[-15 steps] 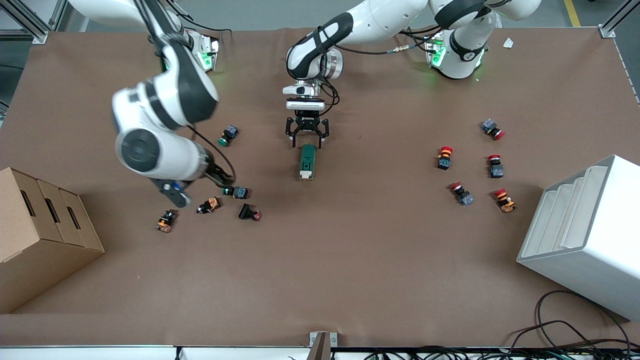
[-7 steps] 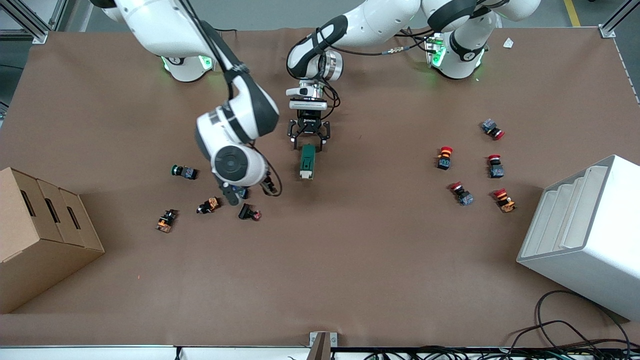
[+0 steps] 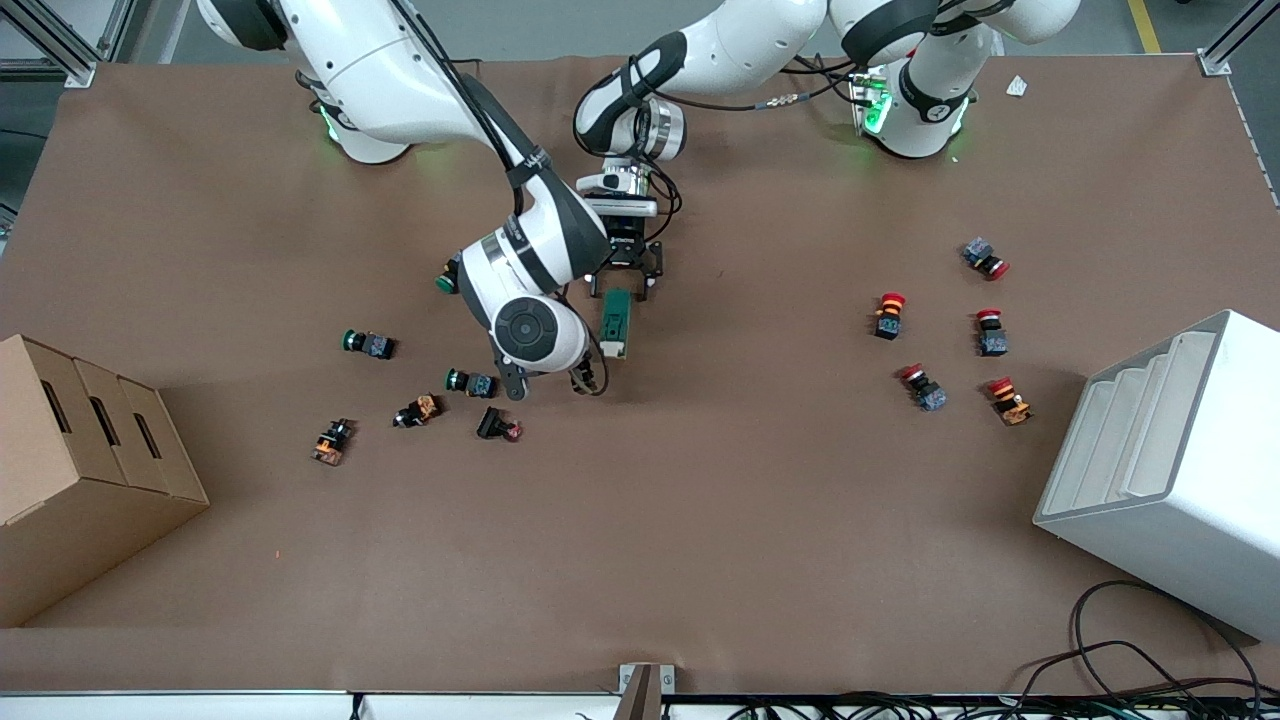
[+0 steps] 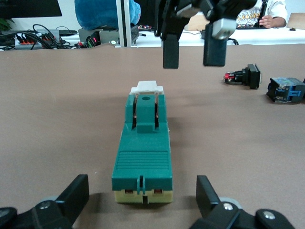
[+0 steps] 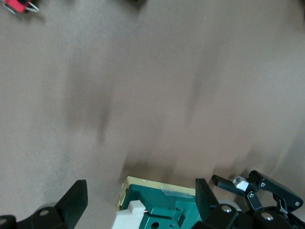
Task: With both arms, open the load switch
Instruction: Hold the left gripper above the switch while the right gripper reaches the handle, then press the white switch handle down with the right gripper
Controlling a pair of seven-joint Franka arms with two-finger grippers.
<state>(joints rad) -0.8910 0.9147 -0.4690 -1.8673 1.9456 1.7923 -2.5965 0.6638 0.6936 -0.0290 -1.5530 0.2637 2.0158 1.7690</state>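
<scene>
Front view: right gripper [image 3: 590,372] has swung in from button cluster, fingers spread above white end of load switch [image 3: 615,323]. Left gripper [image 3: 623,287] straddles other end, unclenched. Two-arm grasp imminent.

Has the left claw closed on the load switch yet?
No. In the left wrist view the left claw is open, its fingers standing clear on either side of the load switch.
</scene>
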